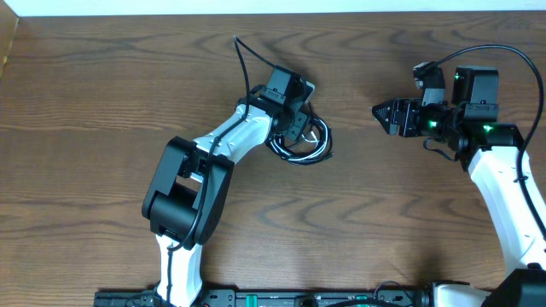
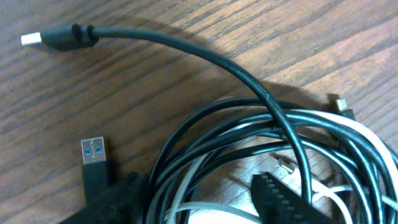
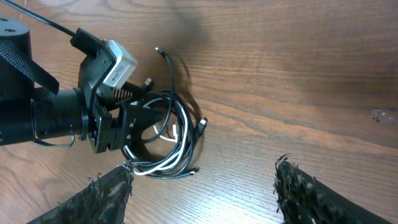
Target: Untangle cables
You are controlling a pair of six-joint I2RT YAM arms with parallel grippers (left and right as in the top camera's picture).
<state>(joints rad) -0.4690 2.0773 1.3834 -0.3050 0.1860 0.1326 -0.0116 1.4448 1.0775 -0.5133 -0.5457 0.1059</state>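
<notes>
A: From above, where do the cables lie?

B: The cables lie as one small coil on the wooden table, a little right of the centre of the frame. The left gripper is directly on the coil. The right gripper hovers well apart, at the right of the frame, and points toward the coil.

A: And the left wrist view?

B: Here the coil fills the lower right. Several black strands and a white cable are looped together. One black cable arches out of the coil and ends in a small plug at the upper left. A USB plug with blue inside lies at the lower left. The fingers stand apart, and one stands inside the coil. I see no strand pinched, so I judge that this hand is not gripping.

A: The right wrist view?

B: Its two fingers are wide apart at the bottom of the frame, with only table between them, so this hand is spread and empty. The coil is at centre left, under the left gripper.

A: How will the cables handle?

B: I think they are light, soft and a bit springy, so the loops will probably follow when one strand is pulled. The jacket looks smooth and may slip. I would take hold of the free black cable near its plug, where it lies apart from the others, while the other hand holds the coil down.
</notes>
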